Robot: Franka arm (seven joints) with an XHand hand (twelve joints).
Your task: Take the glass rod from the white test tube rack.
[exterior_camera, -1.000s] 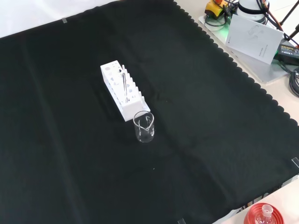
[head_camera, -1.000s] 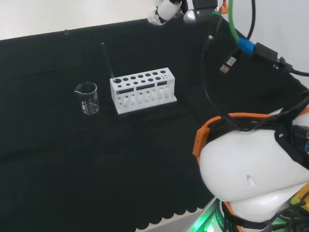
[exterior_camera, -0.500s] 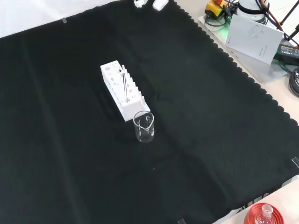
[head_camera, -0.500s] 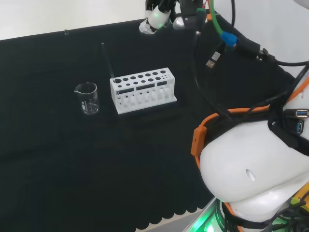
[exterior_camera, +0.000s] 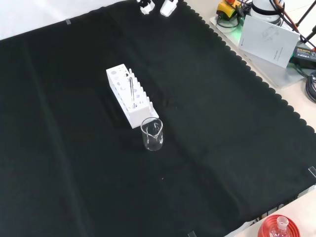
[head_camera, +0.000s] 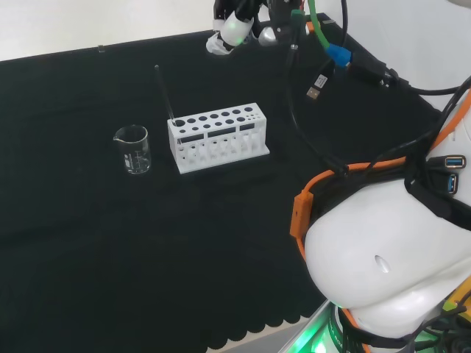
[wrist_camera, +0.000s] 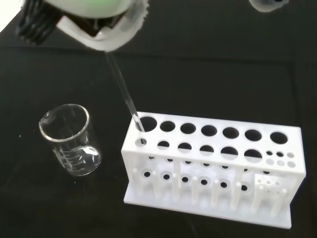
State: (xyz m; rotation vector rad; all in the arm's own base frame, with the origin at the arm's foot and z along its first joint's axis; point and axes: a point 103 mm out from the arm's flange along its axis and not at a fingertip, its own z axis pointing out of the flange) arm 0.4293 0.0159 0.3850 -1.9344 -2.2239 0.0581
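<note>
The rod [head_camera: 163, 92] leans in the rack [head_camera: 218, 137], a beaker [head_camera: 133, 149] at its 9 o'clock; the hand [head_camera: 234, 28] hovers at 12, grip unclear.

You're at a lab bench: a test tube rack [head_camera: 218, 137] and beaker [head_camera: 133, 149] stand on black cloth [head_camera: 110, 243] below the hand [head_camera: 229, 29].

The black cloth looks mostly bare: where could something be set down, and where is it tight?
Bare cloth lies all around the white rack, widest on the front view's right and bottom. It is tight only where the beaker stands beside the rack's end, near the glass rod.
</note>
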